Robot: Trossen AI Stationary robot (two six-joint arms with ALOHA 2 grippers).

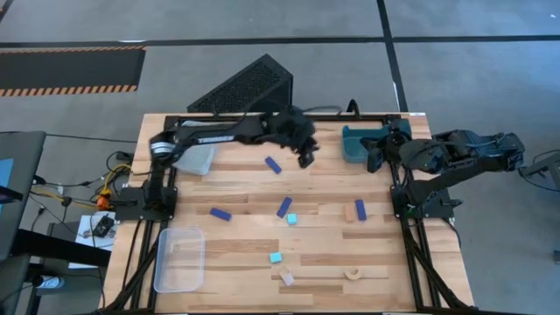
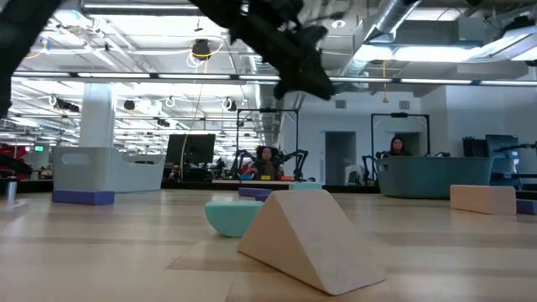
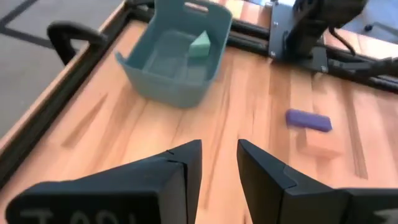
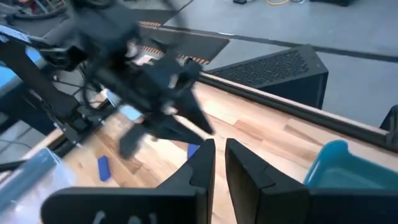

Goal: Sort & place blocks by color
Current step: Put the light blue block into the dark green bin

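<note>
Item, sorting step between picks: my left claw (image 1: 305, 157) hangs empty, fingers narrowly parted, near the teal bin (image 1: 357, 145); next, descend on a blue bar (image 1: 273, 164) lying on the desk (image 1: 324, 236); right claw (image 1: 378, 154) waits, narrow, over the bin.

— What's the room like?
— Grey floor (image 1: 455, 22) with a hazard-striped mat (image 1: 66, 70), exposed ducts (image 2: 419, 17) and strip lights overhead.
— And behind?
— Two people sit at far desks.

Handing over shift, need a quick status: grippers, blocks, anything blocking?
Left gripper empty, up over the table near the teal bin. Right gripper parked beside it, holding nothing. One cyan block binned; other blocks loose on the table. Nothing in the way.
</note>
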